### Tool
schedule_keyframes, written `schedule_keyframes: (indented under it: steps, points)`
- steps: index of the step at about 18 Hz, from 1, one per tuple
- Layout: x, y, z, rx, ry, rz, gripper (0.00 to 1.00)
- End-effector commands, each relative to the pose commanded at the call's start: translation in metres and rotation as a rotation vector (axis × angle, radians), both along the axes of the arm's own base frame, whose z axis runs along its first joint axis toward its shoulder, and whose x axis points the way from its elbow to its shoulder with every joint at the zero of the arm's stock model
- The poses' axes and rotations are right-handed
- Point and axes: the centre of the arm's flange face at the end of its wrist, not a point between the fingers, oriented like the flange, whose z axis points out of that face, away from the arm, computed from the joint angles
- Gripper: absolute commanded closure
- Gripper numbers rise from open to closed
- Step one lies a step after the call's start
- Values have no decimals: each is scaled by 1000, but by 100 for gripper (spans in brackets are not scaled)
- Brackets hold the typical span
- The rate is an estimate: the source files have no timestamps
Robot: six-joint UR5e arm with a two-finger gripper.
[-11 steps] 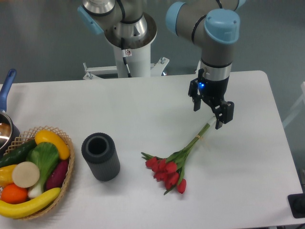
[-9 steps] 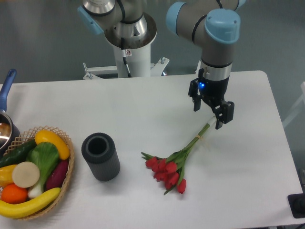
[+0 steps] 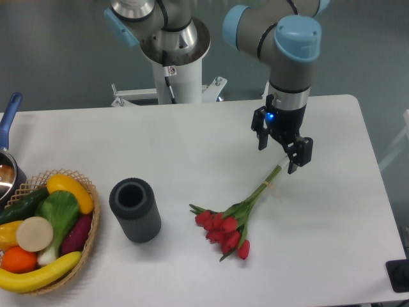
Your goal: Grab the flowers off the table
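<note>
Flowers (image 3: 238, 219) flat on white table (image 3: 192, 147), pincer (image 3: 280, 150) spread apart above stem ends.

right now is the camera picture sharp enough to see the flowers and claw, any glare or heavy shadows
In the fixed camera view, light is soft and even; the flowers and the claw are in focus, without motion blur. The white table shows no glare, only faint shadows. A small blue light glows on the claw.
</note>
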Motion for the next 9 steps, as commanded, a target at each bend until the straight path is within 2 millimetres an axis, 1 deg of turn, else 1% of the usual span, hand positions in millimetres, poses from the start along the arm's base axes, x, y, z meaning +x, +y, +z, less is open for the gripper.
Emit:
schedule_keyframes:
  steps: [2, 4, 5, 9]
  points:
    - [-3, 8, -21, -11, -26, -7, 0]
    - [-3, 25, -46, -15, -39, -17, 0]
    - [-3, 31, -54, -14, -41, -13, 0]
    - [-6, 41, -89, -36, -91, -1, 0]
